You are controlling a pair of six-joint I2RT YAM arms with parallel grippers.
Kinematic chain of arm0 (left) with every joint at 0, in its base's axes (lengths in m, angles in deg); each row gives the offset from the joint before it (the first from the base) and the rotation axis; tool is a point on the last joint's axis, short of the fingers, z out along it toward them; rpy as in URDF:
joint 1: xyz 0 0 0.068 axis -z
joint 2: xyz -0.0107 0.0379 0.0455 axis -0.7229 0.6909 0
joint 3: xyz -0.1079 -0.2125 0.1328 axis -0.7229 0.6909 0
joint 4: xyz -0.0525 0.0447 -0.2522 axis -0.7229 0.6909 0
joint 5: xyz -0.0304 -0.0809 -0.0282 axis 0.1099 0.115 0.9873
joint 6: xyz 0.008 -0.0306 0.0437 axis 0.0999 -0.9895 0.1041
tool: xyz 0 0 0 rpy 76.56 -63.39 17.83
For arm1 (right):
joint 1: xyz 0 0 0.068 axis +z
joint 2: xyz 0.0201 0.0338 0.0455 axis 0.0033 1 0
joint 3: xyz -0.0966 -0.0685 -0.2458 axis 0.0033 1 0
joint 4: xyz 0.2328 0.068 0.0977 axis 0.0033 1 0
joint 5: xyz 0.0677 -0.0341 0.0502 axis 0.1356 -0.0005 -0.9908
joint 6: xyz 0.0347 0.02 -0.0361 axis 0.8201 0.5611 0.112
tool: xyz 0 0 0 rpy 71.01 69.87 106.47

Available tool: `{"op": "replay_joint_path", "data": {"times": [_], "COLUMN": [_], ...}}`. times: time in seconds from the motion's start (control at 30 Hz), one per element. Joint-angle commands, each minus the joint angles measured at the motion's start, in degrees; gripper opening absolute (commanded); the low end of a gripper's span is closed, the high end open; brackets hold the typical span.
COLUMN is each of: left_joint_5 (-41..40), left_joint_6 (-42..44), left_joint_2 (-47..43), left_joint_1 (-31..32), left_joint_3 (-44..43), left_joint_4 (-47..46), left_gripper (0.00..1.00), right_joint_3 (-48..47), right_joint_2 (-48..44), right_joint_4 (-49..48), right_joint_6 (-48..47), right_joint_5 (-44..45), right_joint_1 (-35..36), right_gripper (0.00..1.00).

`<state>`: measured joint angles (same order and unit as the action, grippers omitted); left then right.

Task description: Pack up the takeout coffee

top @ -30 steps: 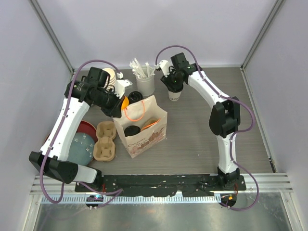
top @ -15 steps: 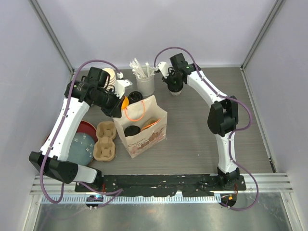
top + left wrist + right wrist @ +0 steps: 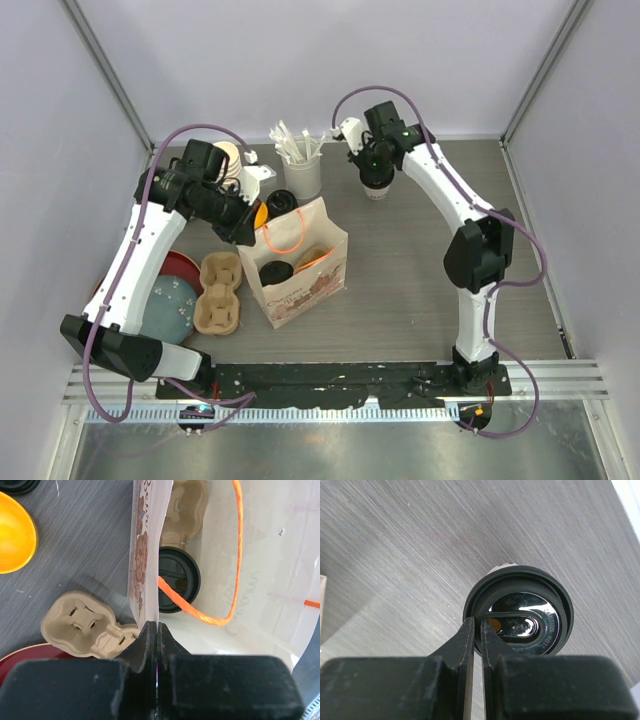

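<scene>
A white paper bag [image 3: 305, 270] with orange handles stands mid-table. One takeout coffee, seen as a black lid [image 3: 275, 272], sits inside it and also shows in the left wrist view [image 3: 178, 579]. My left gripper [image 3: 250, 232] is shut on the bag's left rim [image 3: 145, 555], jaws pinched together [image 3: 157, 630]. My right gripper [image 3: 375, 172] is at the back of the table, shut on the lid rim of the second takeout coffee [image 3: 377, 190]. In the right wrist view its jaws [image 3: 480, 627] pinch the left rim of the black lid [image 3: 525, 610].
A brown pulp cup carrier [image 3: 220, 292] lies left of the bag, beside a red plate and a blue plate [image 3: 168, 305]. A cup of stirrers [image 3: 300, 170], stacked cream cups [image 3: 230, 160], an orange object [image 3: 260, 213] and a loose black lid [image 3: 282, 200] stand behind the bag.
My right gripper has carried the lidded cup to the right and a little toward the back wall. The left arm and the bag have not moved.
</scene>
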<state>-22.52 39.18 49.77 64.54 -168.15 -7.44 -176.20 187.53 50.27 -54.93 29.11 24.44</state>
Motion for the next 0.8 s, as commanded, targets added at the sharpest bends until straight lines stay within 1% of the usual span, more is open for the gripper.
{"op": "replay_joint_path", "data": {"times": [0.0,0.1,0.2,0.23,0.37,0.4,0.5,0.53,0.57,0.7,0.77], "left_joint_5": [2.5,2.68,3.29,3.55,3.56,3.47,3.21,2.86,2.77,2.59,2.77], "left_joint_6": [0.16,0.16,0.07,0.07,-0.36,-0.54,-0.98,-1.24,-1.33,-1.51,-1.51], "left_joint_2": [0.1,0.28,0.63,0.55,0.63,0.63,0.54,0.72,0.72,0.72,0.72], "left_joint_1": [-0.22,-0.22,-0.22,-0.22,-0.22,-0.22,-0.22,-0.22,-0.22,-0.22,-0.22], "left_joint_3": [0.26,0.44,0.26,0.26,0.26,0.26,0.35,0.44,0.44,0.35,0.18], "left_joint_4": [0.99,-0.15,-0.94,-1.29,-2.08,-2.17,-2.79,-2.88,-3.14,-3.32,-3.23], "left_gripper": [0.0,0.0,0.0,0.0,0.0,0.0,0.0,0.0,0.0,0.0,0.0], "right_joint_3": [-3.14,-5.6,-7.8,-8.42,-12.11,-13.25,-14.58,-14.76,-14.84,-15.28,-15.02], "right_joint_2": [-10.91,-15.65,-20.57,-22.93,-27.07,-27.7,-29.55,-29.9,-29.99,-29.38,-28.5], "right_joint_4": [4.56,8.6,11.15,11.68,14.93,15.37,17.13,17.92,18.45,21.26,22.49], "right_joint_6": [5.28,6.52,6.61,6.61,7.05,7.14,7.05,6.88,6.44,4.95,4.42], "right_joint_5": [2.4,3.36,4.24,4.33,3.55,3.11,-1.89,-5.3,-6.55,-8.93,-9.9], "right_joint_1": [-0.08,1.41,5.01,7.54,13.52,14.76,18.98,20.04,22.05,26.01,26.46], "right_gripper": [0.01,0.01,0.01,0.01,0.01,0.01,0.01,0.01,0.01,0.01,0.01]}}
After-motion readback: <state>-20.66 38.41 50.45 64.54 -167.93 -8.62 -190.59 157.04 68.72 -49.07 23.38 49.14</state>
